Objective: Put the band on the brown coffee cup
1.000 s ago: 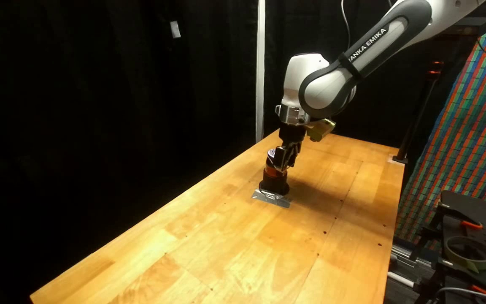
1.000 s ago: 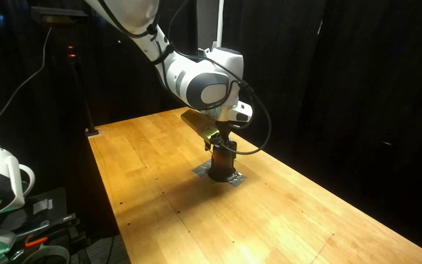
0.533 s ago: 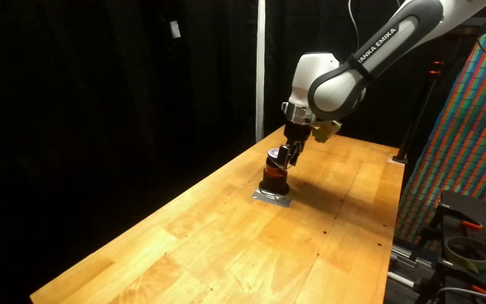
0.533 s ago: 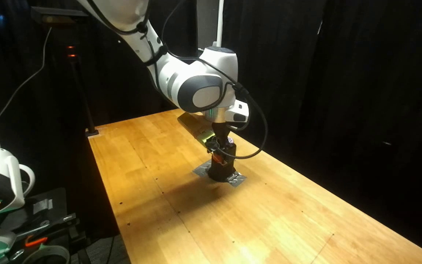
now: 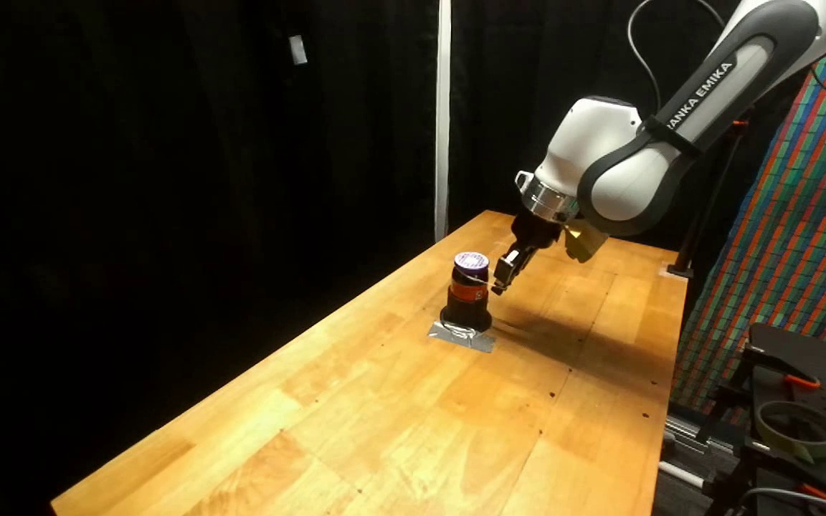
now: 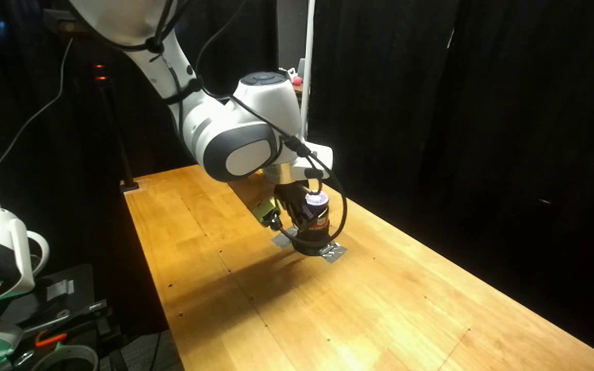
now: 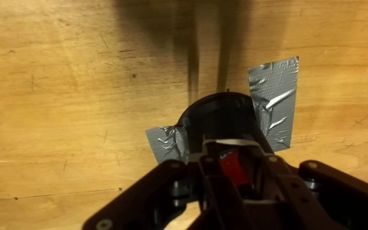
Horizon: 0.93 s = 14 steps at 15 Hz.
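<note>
The brown coffee cup [image 5: 467, 315] looks nearly black and stands upright, with a white-purple lid [image 5: 472, 261] and an orange-red printed label [image 5: 466, 292]. A thin pale elastic band [image 7: 235, 142] is looped round the outside of my fingertips in the wrist view. In an exterior view the band [image 5: 475, 279] also slants across the cup's side below the lid and runs to the fingers; its far side is hidden. My gripper [image 7: 233, 151] is tilted beside the cup, fingers partway apart, and the red label shows through the gap. Nothing is pinched between them.
Grey tape [image 7: 275, 102] fixes the cup's wide base to the wooden table [image 5: 399, 430]. A cable [image 6: 346, 206] hangs from the arm close to the cup. Off the table's edge is a dark cart [image 5: 807, 358] with a tape roll [image 5: 796, 430].
The gripper has backed away from the cup toward the robot's base and tilted. Its fingers have come closer together. The cup's lid and label are more exposed; the cup has not moved.
</note>
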Available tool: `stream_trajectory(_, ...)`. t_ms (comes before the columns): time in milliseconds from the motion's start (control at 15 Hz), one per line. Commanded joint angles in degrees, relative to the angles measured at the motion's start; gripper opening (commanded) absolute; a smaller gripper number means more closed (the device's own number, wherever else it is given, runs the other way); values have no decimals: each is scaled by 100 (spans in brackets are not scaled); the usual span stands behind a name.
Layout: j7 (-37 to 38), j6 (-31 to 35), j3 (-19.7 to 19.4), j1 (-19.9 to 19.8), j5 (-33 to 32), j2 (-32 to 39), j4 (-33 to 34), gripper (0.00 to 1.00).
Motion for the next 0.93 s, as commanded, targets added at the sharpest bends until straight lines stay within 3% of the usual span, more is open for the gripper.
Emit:
stream_trajectory(0,195,1502,197,-142,296,-390,-929,0)
stream_trajectory(267,548,3339,451,-331,399,-306,-1485,0)
stream_trajectory(467,1040,4511,332,-250,182,-131,-1776,0)
stream_trajectory(867,1748,5716,381,-411,-413,290,-2014,0)
